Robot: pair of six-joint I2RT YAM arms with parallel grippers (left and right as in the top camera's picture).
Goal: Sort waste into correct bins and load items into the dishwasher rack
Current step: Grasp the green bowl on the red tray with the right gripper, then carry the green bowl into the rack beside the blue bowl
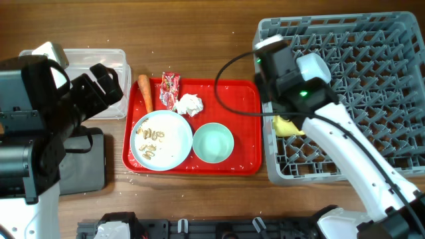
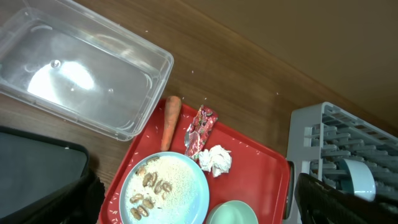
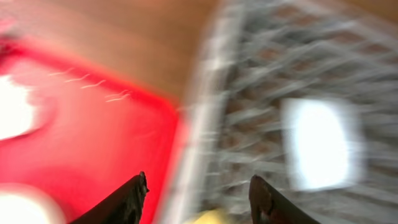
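Observation:
On the flat red tray [image 1: 232, 93] lie an orange carrot [image 1: 145, 93], a red snack wrapper [image 1: 170, 89] and a crumpled tissue [image 1: 189, 104]. A light-blue plate [image 1: 161, 141] with beige scraps and a pale-green bowl [image 1: 212, 143] are also on it. A yellow item [image 1: 287, 126] lies in the grey dishwasher rack [image 1: 372, 79]. The left wrist view shows a light-blue bowl [image 2: 357, 177] in the rack [image 2: 317, 124]. My left gripper [image 1: 106, 83] is open and empty over the clear tub [image 1: 80, 60]. My right gripper [image 3: 198, 186] is open and empty over the rack's left edge. Its view is blurred.
The shallow black tray [image 1: 83, 166] sits at the left front, partly under my left arm. The clear tub [image 2: 81, 74] holds nothing. White crumbs dot the wood near the red tray. My right arm crosses the rack from the front right.

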